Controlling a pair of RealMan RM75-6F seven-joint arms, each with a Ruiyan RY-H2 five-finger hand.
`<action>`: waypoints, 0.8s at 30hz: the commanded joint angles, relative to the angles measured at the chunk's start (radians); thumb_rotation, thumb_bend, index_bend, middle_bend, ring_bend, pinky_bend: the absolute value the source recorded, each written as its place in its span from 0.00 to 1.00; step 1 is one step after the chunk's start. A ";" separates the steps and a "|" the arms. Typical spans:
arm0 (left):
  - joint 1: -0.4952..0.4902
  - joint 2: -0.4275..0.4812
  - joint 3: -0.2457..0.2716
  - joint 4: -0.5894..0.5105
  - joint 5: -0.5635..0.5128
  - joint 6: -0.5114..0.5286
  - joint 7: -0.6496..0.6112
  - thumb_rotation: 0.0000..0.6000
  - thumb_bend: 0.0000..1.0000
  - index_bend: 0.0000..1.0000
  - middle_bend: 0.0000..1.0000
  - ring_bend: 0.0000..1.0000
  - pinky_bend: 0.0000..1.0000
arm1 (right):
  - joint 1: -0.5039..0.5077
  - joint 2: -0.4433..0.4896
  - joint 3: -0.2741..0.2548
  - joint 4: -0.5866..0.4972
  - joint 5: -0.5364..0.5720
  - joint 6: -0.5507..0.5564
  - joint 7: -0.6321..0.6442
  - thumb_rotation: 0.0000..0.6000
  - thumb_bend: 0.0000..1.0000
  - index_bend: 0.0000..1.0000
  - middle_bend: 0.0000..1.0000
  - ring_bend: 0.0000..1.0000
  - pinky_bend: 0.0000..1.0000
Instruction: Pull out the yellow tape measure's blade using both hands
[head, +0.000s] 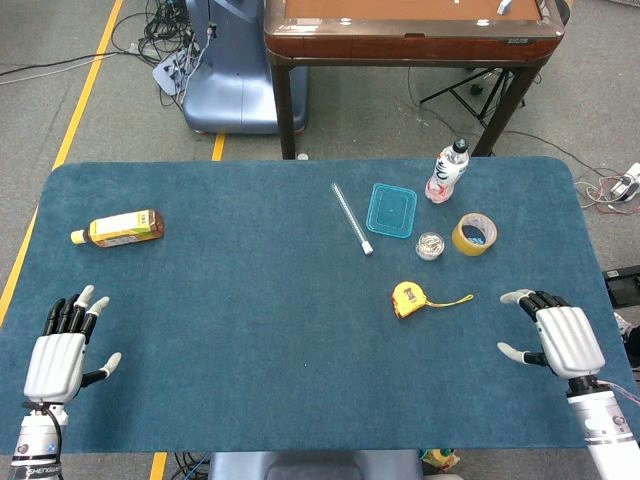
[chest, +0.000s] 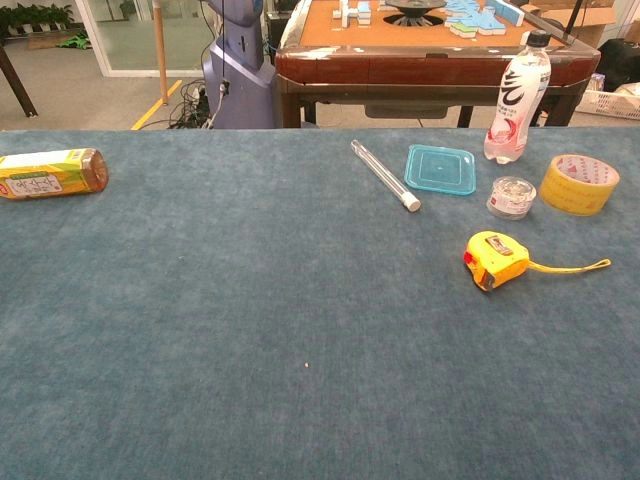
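The yellow tape measure lies on the blue table right of centre, with a thin yellow strap trailing to its right; the chest view shows the tape measure and strap too. My right hand hovers over the table's right front, fingers spread and empty, some way right of the tape measure. At the left front corner my left hand is also empty with fingers apart, far from it. Neither hand shows in the chest view.
Behind the tape measure stand a roll of yellow tape, a small clear jar, a teal lid, a drink bottle and a clear tube. A bottle with a yellow label lies at the far left.
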 joint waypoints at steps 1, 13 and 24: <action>0.000 0.000 0.000 0.000 0.002 0.002 0.000 1.00 0.19 0.13 0.01 0.00 0.01 | 0.013 -0.002 0.003 -0.007 0.003 -0.019 -0.006 1.00 0.17 0.33 0.35 0.31 0.37; 0.009 0.006 0.000 -0.009 0.010 0.018 -0.005 1.00 0.19 0.13 0.01 0.00 0.01 | 0.173 -0.071 0.069 0.059 0.094 -0.236 -0.082 1.00 0.17 0.28 0.32 0.30 0.37; 0.023 0.016 0.002 -0.012 0.000 0.025 -0.021 1.00 0.19 0.13 0.01 0.00 0.01 | 0.304 -0.257 0.095 0.229 0.203 -0.371 -0.229 1.00 0.07 0.12 0.22 0.18 0.26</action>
